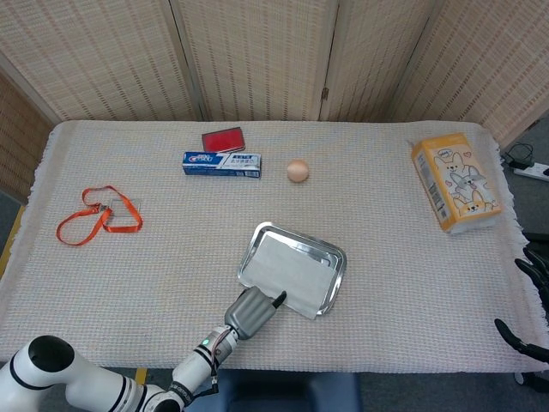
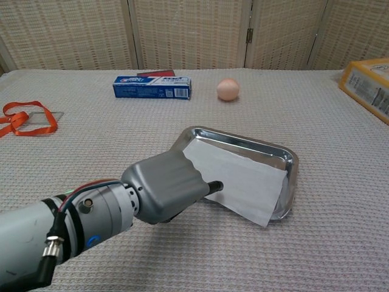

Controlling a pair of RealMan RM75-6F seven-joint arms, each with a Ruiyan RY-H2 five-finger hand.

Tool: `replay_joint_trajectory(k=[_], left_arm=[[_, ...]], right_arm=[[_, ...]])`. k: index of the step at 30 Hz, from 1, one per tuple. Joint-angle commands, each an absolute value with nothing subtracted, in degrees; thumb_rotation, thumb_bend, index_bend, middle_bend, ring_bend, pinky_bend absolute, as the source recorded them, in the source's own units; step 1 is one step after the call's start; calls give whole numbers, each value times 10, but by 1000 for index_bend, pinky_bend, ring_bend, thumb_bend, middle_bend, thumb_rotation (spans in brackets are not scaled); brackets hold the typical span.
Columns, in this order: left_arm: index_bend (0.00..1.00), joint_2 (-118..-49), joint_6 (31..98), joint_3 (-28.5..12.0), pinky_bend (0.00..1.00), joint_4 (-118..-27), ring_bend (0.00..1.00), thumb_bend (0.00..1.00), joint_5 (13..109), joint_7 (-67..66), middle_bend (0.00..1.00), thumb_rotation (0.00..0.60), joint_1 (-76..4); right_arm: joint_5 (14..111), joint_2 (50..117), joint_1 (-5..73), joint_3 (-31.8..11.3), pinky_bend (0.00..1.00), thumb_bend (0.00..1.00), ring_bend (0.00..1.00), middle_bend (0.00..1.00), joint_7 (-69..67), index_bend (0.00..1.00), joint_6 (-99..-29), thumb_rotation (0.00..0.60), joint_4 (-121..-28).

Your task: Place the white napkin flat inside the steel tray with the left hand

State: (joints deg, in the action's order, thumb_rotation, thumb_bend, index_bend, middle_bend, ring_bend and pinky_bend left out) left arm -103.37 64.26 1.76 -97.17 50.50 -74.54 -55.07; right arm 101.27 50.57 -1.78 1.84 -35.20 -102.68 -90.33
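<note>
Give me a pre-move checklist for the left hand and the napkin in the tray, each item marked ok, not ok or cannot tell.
1. White napkin lies in the steel tray: ok.
2. Napkin fully inside the rim: not ok; its near corner hangs over the tray's near edge.
3. Napkin flat, no bunching: ok.
4. Left hand released from the napkin: cannot tell; a fingertip lies at the napkin's edge.
5. Egg and toothpaste box away from the tray: ok.
6. Right hand away from the tray: ok, at the table's right edge.
</note>
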Motion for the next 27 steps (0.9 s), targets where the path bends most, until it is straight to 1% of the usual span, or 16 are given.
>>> replay_joint_trajectory(k=[1,18,27], left_arm=[[146,-1037,636,19,1000,-962,1000,1000,503,-743,1000,600,-554],[162,-1070,596,10,1000,-894,1000,1000,481,-725,1000,600,-576],[157,-1080,589,6,1000,-877,1000,1000,485,-713,1000,600,-582]], right_arm=[[1013,506,-18,18,0,376,0,0,-351,0,-1027,600,-904],[1008,507,-16,16,0,376,0,0,-357,0,-1027,600,-902],[1005,506,-16,15,0,376,0,0,-359,0,-1026,600,-902]])
